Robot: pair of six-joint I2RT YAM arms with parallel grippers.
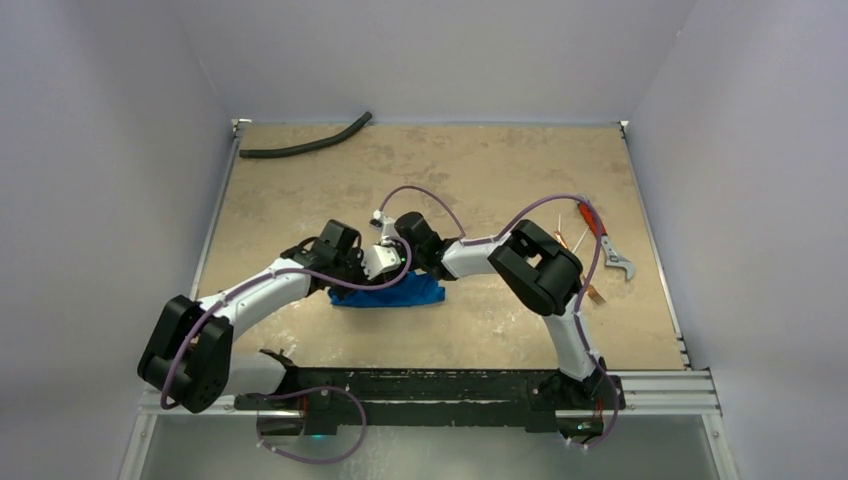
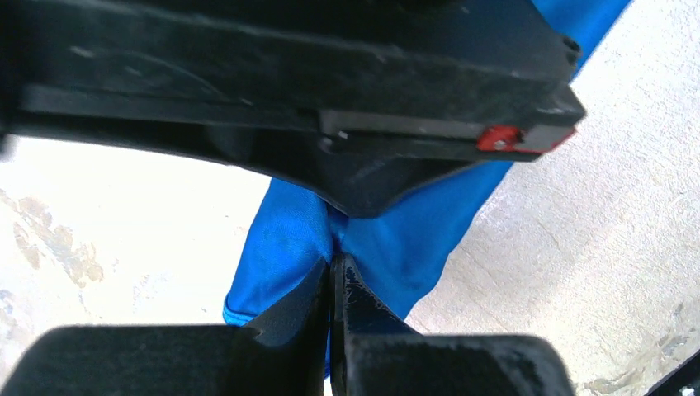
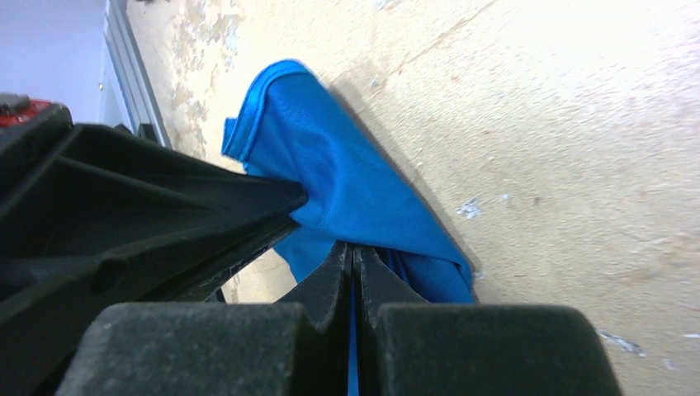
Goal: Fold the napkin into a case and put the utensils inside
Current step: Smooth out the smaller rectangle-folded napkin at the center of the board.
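The blue napkin (image 1: pixel 392 294) lies bunched near the middle of the table, mostly under the two wrists. My left gripper (image 2: pixel 333 268) is shut on the napkin (image 2: pixel 285 239), pinching a fold of it. My right gripper (image 3: pixel 352 252) is shut on the napkin (image 3: pixel 347 177) too, with blue cloth showing between its jaws. The two grippers meet close together over the cloth (image 1: pixel 385 262). The utensils (image 1: pixel 584 243) lie at the right side of the table, partly hidden behind my right arm.
A red-handled grey wrench (image 1: pixel 604 242) lies beside the utensils at the right. A black curved hose (image 1: pixel 305 146) lies at the far left corner. Grey walls enclose the table. The black rail runs along the near edge (image 1: pixel 440 385).
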